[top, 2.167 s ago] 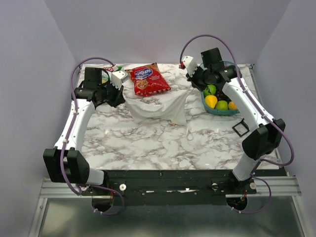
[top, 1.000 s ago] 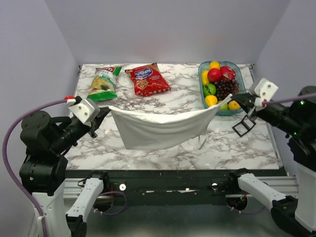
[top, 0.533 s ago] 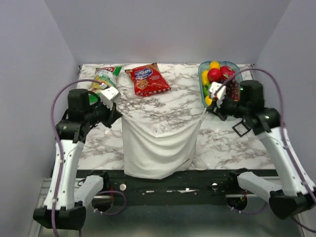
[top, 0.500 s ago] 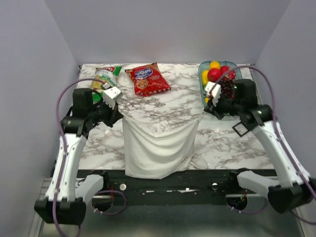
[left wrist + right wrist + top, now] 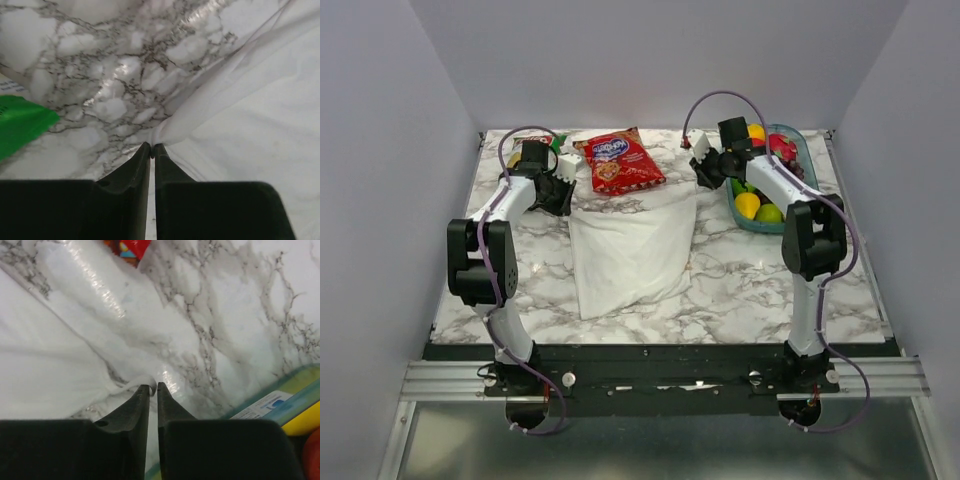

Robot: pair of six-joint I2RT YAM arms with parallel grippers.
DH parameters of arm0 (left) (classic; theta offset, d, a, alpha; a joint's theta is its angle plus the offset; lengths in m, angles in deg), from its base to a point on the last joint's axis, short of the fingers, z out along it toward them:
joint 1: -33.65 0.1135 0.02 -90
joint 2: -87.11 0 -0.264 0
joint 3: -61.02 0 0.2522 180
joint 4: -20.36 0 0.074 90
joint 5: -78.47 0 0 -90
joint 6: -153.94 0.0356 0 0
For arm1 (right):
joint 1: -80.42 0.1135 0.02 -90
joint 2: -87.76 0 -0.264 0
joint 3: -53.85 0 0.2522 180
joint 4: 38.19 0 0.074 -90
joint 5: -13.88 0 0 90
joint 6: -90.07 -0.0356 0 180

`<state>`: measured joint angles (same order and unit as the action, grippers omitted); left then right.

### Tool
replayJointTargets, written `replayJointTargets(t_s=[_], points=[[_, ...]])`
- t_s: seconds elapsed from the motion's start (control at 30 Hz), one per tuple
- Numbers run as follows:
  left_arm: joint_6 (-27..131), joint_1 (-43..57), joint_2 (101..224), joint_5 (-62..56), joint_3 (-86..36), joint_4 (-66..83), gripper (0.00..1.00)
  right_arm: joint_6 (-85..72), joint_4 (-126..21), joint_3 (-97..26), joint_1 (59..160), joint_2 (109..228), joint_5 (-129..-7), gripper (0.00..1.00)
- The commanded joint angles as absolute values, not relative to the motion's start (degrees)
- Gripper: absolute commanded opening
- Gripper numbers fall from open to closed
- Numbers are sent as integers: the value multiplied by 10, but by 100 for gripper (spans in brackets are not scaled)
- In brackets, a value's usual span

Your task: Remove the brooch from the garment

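Note:
The white garment (image 5: 625, 250) lies spread on the marble table, its far corners toward the snack bags. No brooch shows on it in any view. My left gripper (image 5: 560, 192) sits low at the garment's far left corner. In the left wrist view my left gripper (image 5: 152, 146) has its jaws a thin slit apart, with the garment (image 5: 250, 115) ending in a point right at the tips. My right gripper (image 5: 704, 172) is at the far right corner. In the right wrist view my right gripper (image 5: 153, 386) is parted slightly wider, and a curl of the garment's (image 5: 50, 365) hem rests loose against one tip.
A red snack bag (image 5: 618, 160) lies just beyond the garment, and a green bag (image 5: 20, 125) sits under the left arm. The teal fruit bowl (image 5: 760, 225) stands at the right, its rim (image 5: 280, 395) close beside the right fingers.
The garment hung stretched between both arms, then draped over the front edge; now it lies flat on the table farther back. Both arms reached far and low, and both jaws parted slightly.

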<state>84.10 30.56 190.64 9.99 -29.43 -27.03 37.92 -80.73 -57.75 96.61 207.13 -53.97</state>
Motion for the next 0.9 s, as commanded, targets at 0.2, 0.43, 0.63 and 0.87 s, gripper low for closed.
replayJointTargets(t_s=[0.2,0.43,0.63,0.87], points=[[842,302,1895,-5,-368,-267,43,337,-824,-550,968,2015,-590,50],[841,293,1792,156,-297,-325,48,472,-853,-289,969,1845,-539,52],[907,250,1770,208,-197,-415,43,520,-854,-233,968,1825,-536,52],[931,231,1785,198,-146,-434,40,510,-861,-277,997,1873,-534,50]])
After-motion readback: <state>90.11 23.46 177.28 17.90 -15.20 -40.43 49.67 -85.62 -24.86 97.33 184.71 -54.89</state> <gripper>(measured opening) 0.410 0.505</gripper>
